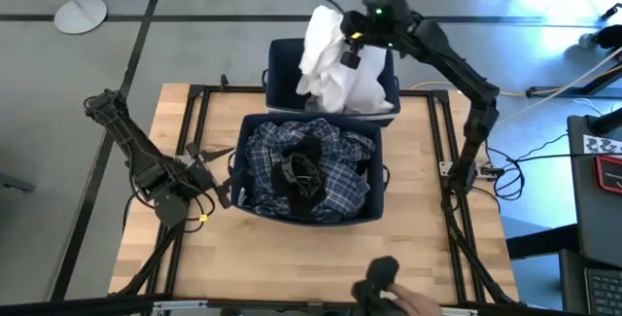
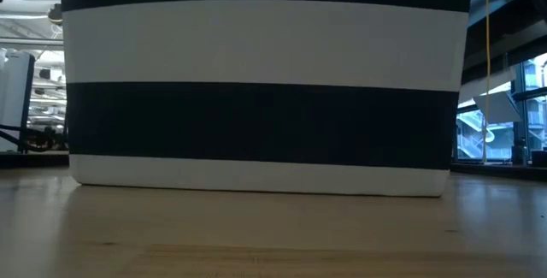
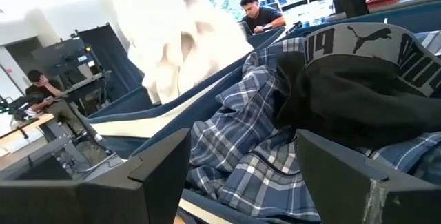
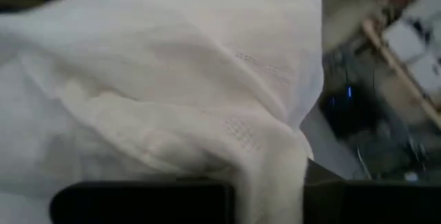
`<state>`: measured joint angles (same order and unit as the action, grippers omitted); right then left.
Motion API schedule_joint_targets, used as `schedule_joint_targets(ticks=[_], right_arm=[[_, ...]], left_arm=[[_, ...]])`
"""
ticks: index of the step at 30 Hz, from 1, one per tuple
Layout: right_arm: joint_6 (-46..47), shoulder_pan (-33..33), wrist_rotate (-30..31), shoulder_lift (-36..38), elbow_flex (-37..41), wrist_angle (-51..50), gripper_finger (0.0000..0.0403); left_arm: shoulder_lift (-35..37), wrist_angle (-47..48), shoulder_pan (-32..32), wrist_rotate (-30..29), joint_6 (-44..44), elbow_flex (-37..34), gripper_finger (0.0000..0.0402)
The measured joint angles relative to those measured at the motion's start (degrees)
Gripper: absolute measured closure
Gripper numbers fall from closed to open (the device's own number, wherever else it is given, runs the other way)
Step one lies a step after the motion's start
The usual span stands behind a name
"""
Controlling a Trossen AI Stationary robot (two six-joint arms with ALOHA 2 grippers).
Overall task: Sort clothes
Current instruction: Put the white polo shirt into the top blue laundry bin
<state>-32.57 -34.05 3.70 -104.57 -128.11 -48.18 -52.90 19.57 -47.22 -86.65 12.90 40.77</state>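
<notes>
Two navy fabric bins stand mid-table. The near bin [image 1: 255,204] holds a dark blue plaid garment [image 1: 342,182] with a black garment [image 1: 303,170] on top; the left wrist view shows them as the plaid [image 3: 241,134] and the black [image 3: 358,93]. Over the far bin [image 1: 282,58], my right gripper [image 1: 348,55] is shut on a white garment [image 1: 335,68]. My left gripper [image 1: 220,174] stands open at the near bin's left side and holds nothing. My right gripper pinches a bunched fold of the white garment [image 4: 270,172] between its two fingers [image 4: 138,200]. It comes slanting down from the table's right. The garment hangs below it, slack, and its lower part [image 1: 355,97] lies in the far bin.
A dark handheld device is held up at the table's near edge, in a person's hand [image 1: 420,304]. Black frame rails [image 1: 442,141] run along the table's sides. The near bin's striped wall [image 2: 256,98] fills the low view. People sit beyond the table [image 3: 256,14].
</notes>
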Motion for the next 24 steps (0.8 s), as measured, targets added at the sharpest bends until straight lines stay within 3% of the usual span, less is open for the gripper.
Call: schedule_joint_targets(ticks=[9,18,24], right_arm=[[1.0,-0.4,1.0,-0.6,14.2,5.6,0.0372],[7.4,0.0,-11.2,-0.6,24.4,9.0,0.0369],[11.4,2.0,-15.3,-0.6,29.1,9.3,0.0327]], left_arm=[[0.0,0.0,0.0,0.3,0.4,0.0,0.015],[0.0,0.0,0.0,1.0,1.6,0.0,0.015],[-0.1,0.0,0.0,1.9,2.4,0.0,0.015]])
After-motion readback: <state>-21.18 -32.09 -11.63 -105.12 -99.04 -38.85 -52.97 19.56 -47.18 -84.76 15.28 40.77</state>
